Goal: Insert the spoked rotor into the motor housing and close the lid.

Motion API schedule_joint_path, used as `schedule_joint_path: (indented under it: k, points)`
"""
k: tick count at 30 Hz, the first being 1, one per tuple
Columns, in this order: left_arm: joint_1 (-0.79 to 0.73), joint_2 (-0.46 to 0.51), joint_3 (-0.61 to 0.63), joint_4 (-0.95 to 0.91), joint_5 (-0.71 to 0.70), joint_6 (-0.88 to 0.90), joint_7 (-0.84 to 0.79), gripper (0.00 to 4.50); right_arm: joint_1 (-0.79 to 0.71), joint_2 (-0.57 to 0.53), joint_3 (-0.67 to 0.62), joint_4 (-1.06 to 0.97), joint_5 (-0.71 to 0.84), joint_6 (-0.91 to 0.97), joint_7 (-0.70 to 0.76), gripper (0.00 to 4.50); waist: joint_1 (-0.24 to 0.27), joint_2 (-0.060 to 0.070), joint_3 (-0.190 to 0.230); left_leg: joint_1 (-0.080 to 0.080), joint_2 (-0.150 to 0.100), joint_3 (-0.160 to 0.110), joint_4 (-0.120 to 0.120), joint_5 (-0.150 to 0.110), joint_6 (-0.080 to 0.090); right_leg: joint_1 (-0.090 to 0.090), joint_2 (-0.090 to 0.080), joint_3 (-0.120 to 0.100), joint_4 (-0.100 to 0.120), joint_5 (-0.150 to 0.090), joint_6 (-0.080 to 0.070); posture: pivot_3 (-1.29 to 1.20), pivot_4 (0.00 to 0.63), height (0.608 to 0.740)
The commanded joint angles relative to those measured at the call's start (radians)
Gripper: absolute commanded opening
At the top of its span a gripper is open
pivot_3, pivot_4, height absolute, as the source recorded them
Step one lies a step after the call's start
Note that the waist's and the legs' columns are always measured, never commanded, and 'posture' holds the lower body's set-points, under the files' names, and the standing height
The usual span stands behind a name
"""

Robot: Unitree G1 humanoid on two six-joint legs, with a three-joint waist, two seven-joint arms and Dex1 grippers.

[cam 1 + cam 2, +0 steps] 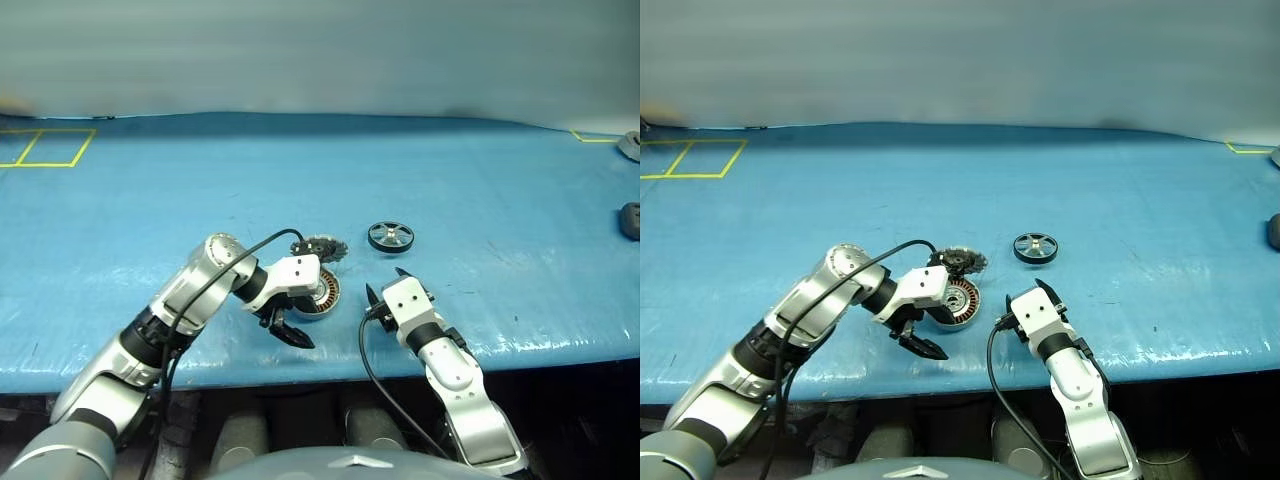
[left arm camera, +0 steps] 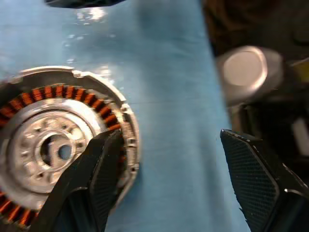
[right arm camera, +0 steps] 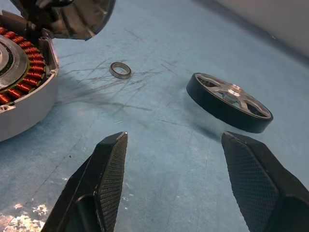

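Note:
The motor housing lies open on the blue table, with copper windings ringing its silver centre. Its lid stands raised at the far edge. The spoked rotor, black-rimmed with a silver hub, lies flat to the right of the housing, apart from it. My left gripper hangs open at the housing's near edge, pointing down, holding nothing; one finger overlaps the rim. My right gripper is open and empty, just short of the rotor.
A tiny silver ring lies between housing and rotor. Yellow tape squares mark the far left of the table. Two dark objects sit at the far right edge. The table's front edge runs just behind both grippers.

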Motion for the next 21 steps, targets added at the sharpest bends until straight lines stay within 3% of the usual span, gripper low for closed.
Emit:
schedule_joint_path:
  k: [1, 11, 14, 16, 21]
  points:
    - [0.011, 0.045, 0.083, -0.031, -0.099, -0.027, -0.011, 3.49, -0.01, 0.012, -0.004, -0.007, 0.017, -0.03, -0.003, 3.22, 0.001, 0.0, 0.001, -0.003, 0.0, 0.0, 0.0, 0.0, 0.0, -0.003, 0.0, 0.0, 0.0, 0.002, 0.002, 0.0, 0.15, 0.74]
    - [0.068, 0.067, 0.271, -0.051, -0.232, -0.028, 0.172, 3.49, -0.046, 0.01, -0.002, 0.026, 0.021, -0.041, 0.018, 3.22, 0.007, -0.002, 0.006, -0.004, -0.001, 0.0, 0.0, -0.001, 0.001, -0.002, -0.002, -0.001, -0.001, 0.0, 0.004, 0.0, 0.15, 0.74]
    - [0.132, 0.065, 0.394, -0.078, -0.321, -0.091, 0.19, 3.49, -0.064, 0.007, 0.0, 0.033, 0.027, -0.04, 0.03, 3.22, 0.0, -0.002, 0.008, -0.004, 0.0, 0.0, 0.0, -0.001, 0.001, -0.003, -0.001, -0.001, 0.0, 0.0, 0.003, 0.0, 0.15, 0.74]
    - [0.224, 0.084, 0.453, -0.064, -0.305, -0.215, 0.219, 3.49, -0.089, 0.013, -0.001, 0.051, 0.035, -0.041, 0.033, 3.22, -0.002, -0.001, 0.008, -0.004, 0.0, -0.001, 0.0, -0.001, 0.001, -0.003, -0.001, -0.002, 0.0, 0.001, 0.002, 0.0, 0.15, 0.74]
    - [0.359, 0.106, 0.497, -0.055, -0.3, -0.329, 0.278, 3.49, -0.143, 0.025, -0.003, 0.095, 0.067, -0.05, 0.051, 3.22, 0.005, -0.002, 0.011, -0.002, 0.001, 0.0, -0.001, -0.001, 0.001, -0.002, -0.001, -0.001, 0.0, 0.003, -0.002, 0.0, 0.15, 0.74]
